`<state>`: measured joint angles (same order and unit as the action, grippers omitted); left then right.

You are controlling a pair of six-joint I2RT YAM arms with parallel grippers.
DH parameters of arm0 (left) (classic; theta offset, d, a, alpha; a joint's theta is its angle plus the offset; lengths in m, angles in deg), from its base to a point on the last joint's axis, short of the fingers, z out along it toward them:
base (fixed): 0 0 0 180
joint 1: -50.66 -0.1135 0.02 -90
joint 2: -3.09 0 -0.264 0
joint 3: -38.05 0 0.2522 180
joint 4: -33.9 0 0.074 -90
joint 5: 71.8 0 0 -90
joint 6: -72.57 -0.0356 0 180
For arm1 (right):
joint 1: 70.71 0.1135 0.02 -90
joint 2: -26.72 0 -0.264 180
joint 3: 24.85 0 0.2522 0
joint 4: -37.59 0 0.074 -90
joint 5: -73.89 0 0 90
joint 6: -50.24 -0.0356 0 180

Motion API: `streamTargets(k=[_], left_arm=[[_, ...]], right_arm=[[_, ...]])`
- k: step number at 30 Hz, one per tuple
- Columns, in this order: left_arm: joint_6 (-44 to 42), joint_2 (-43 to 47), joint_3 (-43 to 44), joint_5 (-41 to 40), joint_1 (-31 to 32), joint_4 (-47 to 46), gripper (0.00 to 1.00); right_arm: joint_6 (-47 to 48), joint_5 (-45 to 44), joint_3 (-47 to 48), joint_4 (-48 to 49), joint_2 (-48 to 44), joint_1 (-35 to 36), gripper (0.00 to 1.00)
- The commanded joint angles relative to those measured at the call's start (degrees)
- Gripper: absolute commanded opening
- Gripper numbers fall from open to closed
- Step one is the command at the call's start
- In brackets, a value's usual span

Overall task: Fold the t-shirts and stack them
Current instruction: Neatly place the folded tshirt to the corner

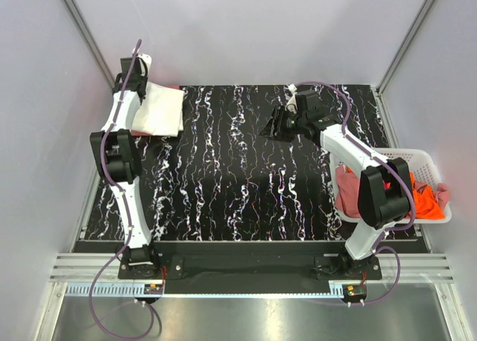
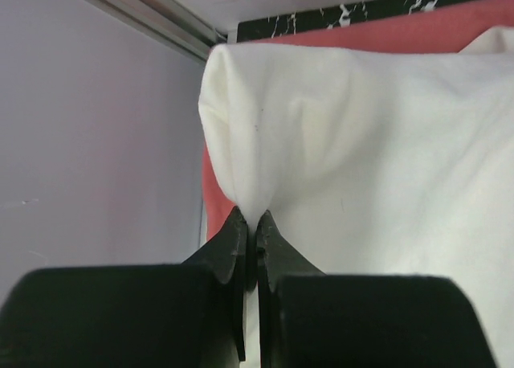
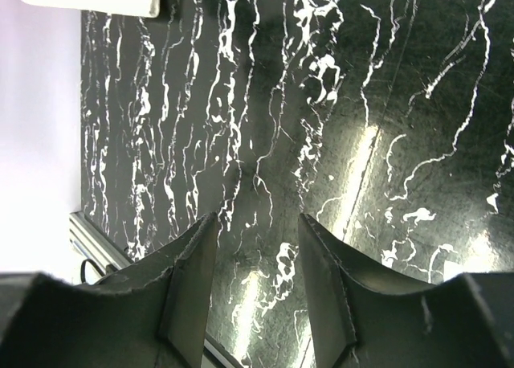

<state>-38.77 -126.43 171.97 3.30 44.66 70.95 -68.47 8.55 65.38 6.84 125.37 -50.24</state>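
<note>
Pale walls on three sides, with a black counter (image 1: 246, 177) streaked white between them. Two arms bolted at the near edge, the left one reaching to the far left corner, the right one bent over the far middle. White slatted basket (image 1: 431, 161) at the right edge of the counter, partly behind the right arm, with an orange t-shirt (image 1: 426, 201) and a pink t-shirt (image 1: 347, 193) bunched in it, the pink one at its left side. Cream-white t-shirt (image 1: 160, 112) folded in the far left corner, lying on top of a salmon-pink t-shirt (image 2: 385, 32). Left tool (image 2: 250, 220) pinched tight on a fold at the edge of the cream-white t-shirt. Right tool (image 3: 257, 223) half open over bare counter, holding nothing.
</note>
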Motion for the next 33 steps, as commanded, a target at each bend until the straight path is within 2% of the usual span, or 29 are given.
streamTargets(k=[1,6,10,11,12,17,18,19,21,25,30,31,33], left_arm=[[-3.3,0.1,-0.5,-2.6,-0.9,-9.1,0.00],[0.1,-6.4,3.8,-6.2,-3.7,-8.5,0.00],[3.8,-7.1,3.6,-0.7,-5.7,-10.4,0.00],[4.5,-7.3,4.2,-0.1,-6.0,-10.7,0.07],[4.9,-7.9,4.6,0.1,-6.5,-10.7,0.09],[5.6,-9.2,5.8,0.0,-7.4,-11.0,0.13],[5.4,-9.3,6.0,-0.1,-7.4,-11.2,0.16],[5.4,-9.4,6.0,0.0,-7.4,-11.4,0.28],[5.5,-9.2,5.4,1.0,-7.3,-12.4,0.66],[7.7,-7.2,4.4,-0.4,-6.7,-12.2,0.71],[11.0,2.1,-2.2,2.3,-3.4,-10.0,0.77],[13.1,3.4,-3.1,2.8,-2.6,-9.1,0.79],[15.8,7.4,-4.1,7.6,-0.2,-4.4,0.90]], right_arm=[[0.8,1.9,0.8,3.4,0.0,-0.4,0.52],[0.6,2.1,0.2,4.2,0.3,-0.5,0.52],[0.3,2.4,0.4,4.3,1.0,-0.9,0.52],[0.4,2.4,0.5,4.4,1.2,-0.9,0.53],[0.5,2.5,0.5,4.3,1.2,-1.0,0.53],[0.4,2.2,0.1,4.8,1.5,-1.3,0.53],[0.5,2.1,-0.1,4.7,1.6,-1.3,0.53],[0.4,2.2,-0.1,4.9,1.6,-1.4,0.53],[0.4,2.4,-0.1,4.9,1.9,-1.3,0.53],[0.4,2.7,0.0,4.8,1.9,-1.4,0.54],[0.1,2.3,0.5,4.4,0.8,-1.6,0.56],[-0.2,2.1,0.8,3.8,0.5,-1.6,0.62],[-0.9,2.4,1.9,2.6,0.0,-1.6,0.74]])
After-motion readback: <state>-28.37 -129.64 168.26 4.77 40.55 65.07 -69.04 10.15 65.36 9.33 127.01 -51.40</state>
